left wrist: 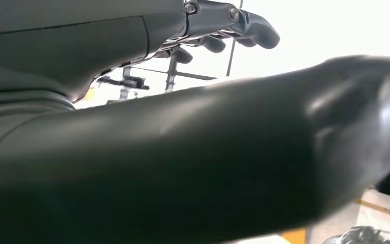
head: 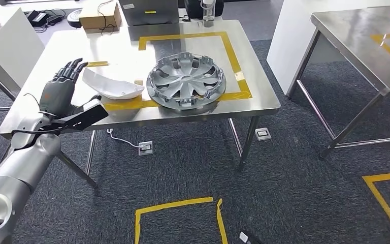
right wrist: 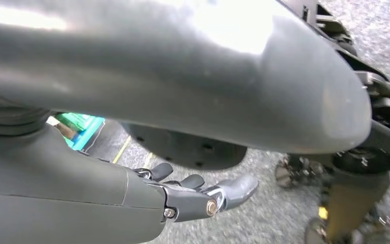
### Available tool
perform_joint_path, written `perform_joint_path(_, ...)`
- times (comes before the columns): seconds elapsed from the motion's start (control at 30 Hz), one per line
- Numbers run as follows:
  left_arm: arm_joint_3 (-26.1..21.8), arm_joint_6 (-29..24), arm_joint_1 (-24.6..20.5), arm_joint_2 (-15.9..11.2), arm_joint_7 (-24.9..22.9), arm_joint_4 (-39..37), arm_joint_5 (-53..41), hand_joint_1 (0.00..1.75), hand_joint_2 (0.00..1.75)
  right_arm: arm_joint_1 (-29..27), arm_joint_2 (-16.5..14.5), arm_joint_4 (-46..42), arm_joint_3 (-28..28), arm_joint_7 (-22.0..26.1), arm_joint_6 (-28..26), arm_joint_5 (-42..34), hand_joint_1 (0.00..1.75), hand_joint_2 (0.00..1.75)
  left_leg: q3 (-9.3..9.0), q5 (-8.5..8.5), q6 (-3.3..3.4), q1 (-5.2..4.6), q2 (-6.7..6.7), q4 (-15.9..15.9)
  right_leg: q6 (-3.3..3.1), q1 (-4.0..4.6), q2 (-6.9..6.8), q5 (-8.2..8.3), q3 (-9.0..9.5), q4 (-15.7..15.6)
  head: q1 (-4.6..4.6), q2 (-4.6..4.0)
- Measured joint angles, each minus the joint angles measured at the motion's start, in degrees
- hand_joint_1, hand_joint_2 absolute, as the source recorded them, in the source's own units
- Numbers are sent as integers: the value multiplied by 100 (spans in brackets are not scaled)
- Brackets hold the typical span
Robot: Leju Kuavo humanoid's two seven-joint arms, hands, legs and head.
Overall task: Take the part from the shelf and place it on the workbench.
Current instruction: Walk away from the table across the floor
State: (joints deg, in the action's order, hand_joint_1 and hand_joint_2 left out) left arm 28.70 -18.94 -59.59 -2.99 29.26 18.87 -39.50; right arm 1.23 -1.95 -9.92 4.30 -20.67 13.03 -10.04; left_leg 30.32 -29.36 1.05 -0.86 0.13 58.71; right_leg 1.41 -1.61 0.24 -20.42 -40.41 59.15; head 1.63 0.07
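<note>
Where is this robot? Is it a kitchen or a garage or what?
Probably a workshop or robot test lab, not a kitchen. There are steel workbenches, yellow tape marking out squares on bench and carpet, and car parts on the bench: a silver wheel cover and a white curved part.

I see a brushed, softly reflective metal counter (head: 254, 96). On it the wheel cover (head: 187, 80) looks like silver-painted plastic with a satin sheen, the curved part (head: 112, 85) like glossy white plastic. My left hand (head: 60, 89) is matt dark plastic; the floor (head: 294, 183) is rough grey carpet.
</note>
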Motion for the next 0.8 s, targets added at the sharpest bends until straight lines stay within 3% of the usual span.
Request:
perform_joint_path(0.03, -2, -14, 96, -21, 37, -2, 86, 0, 0, -18, -9, 0, 4, -8, -2, -15, 0, 0, 49, 89, 53, 7, 13, -29, 18, -1, 2, -168, -57, 109, -2, 0)
perform_joint_path(0.07, -4, -32, 198, -42, 74, -3, 181, 0, 0, -28, -14, 0, 13, -17, -5, -32, 0, 0, 114, 177, 94, 17, 22, -49, 22, -2, -1, -436, -136, 333, -4, 0)
perform_joint_path(0.13, -27, -73, 469, -87, 133, -7, 395, 0, 0, -32, -23, 0, 46, -35, -11, -69, 0, 0, 281, 328, 132, 12, 27, -52, 25, 17, -3, -1016, -296, 1033, 3, 0)
perform_joint_path(0.17, -53, -90, 650, -103, 152, -10, 514, 0, 0, -31, -23, 0, 68, -32, -15, -92, 0, 0, 371, 395, 133, 8, 28, -49, 26, 27, -2, -1150, -327, 1356, 4, 0)
perform_joint_path(0.23, -147, -172, 1101, -127, 174, -20, 793, 0, 0, -32, -25, 0, 105, -26, -30, -129, 0, 0, 559, 530, 120, 3, 35, -37, 10, 52, -2, -1052, -152, 1551, 5, 0)
perform_joint_path(0.3, -284, -299, 1611, -141, 151, -31, 1087, 0, 0, -32, -27, -1, 125, -31, -55, -155, 0, 0, 719, 647, 86, 4, 46, -10, -28, 74, -2, -863, 397, 1007, 5, 0)
perform_joint_path(0.37, -445, -431, 2165, -144, 23, -45, 1324, 0, 0, -30, -28, -1, 140, -45, -73, -177, 0, 0, 797, 729, 33, -4, 69, 20, -82, 113, 3, -958, 966, 266, 11, 0)
perform_joint_path(0.43, -613, -528, 2745, -133, -294, -101, 1503, 0, 0, -40, -29, -1, 157, -53, -79, -188, 0, 0, 787, 805, -32, -3, 94, 5, -145, 152, 13, -1050, 1166, -45, 34, 0)
perform_joint_path(0.5, -786, -493, 3318, -115, -801, -218, 1683, 0, 0, -58, -34, 0, 178, -50, -79, -190, 0, 0, 783, 824, -101, 7, 90, -4, -215, 132, 12, -957, 1124, -88, 48, 0)
perform_joint_path(0.53, -883, -425, 3607, -110, -1102, -286, 1777, 0, 0, -61, -38, 0, 188, -50, -79, -190, 0, 0, 823, 682, -137, 18, 69, 89, -254, 116, 11, -891, 1075, -111, 43, 0)
perform_joint_path(0.63, -1187, -236, 4376, -115, -2176, -493, 2054, 0, 0, -75, -43, 0, 215, -53, -80, -190, 0, 0, 1052, -191, -236, 76, 2, 962, -310, 100, 12, -695, 852, -131, 27, 0)
perform_joint_path(0.67, -1292, -229, 4614, -116, -2568, -559, 2185, 0, 0, -84, -43, 0, 223, -55, -86, -192, 0, 0, 1093, -361, -262, 97, -2, 1305, -303, 100, 13, -633, 769, -129, 24, 0)
perform_joint_path(0.7, -1405, -255, 4846, -116, -2937, -616, 2374, 0, 0, -93, -43, 0, 230, -57, -93, -198, 0, 0, 1081, -391, -283, 119, -4, 1547, -291, 100, 12, -572, 684, -127, 23, 0)
perform_joint_path(0.73, -1556, -313, 5071, -109, -3261, -661, 2643, 0, 0, -101, -43, 0, 235, -58, -99, -209, 0, 0, 994, -295, -301, 146, -4, 1634, -272, 99, 10, -510, 598, -124, 21, 0)
perform_joint_path(0.77, -1743, -389, 5262, -97, -3495, -693, 2943, 0, 0, -107, -43, 0, 241, -58, -104, -222, 0, 0, 813, -145, -317, 176, -3, 1529, -247, 97, 5, -449, 518, -118, 20, 0)
perform_joint_path(0.8, -1960, -457, 5405, -75, -3648, -715, 3207, 0, 0, -110, -42, -1, 247, -58, -105, -233, 0, 0, 527, -49, -334, 209, -3, 1228, -212, 97, -6, -391, 450, -105, 19, 0)
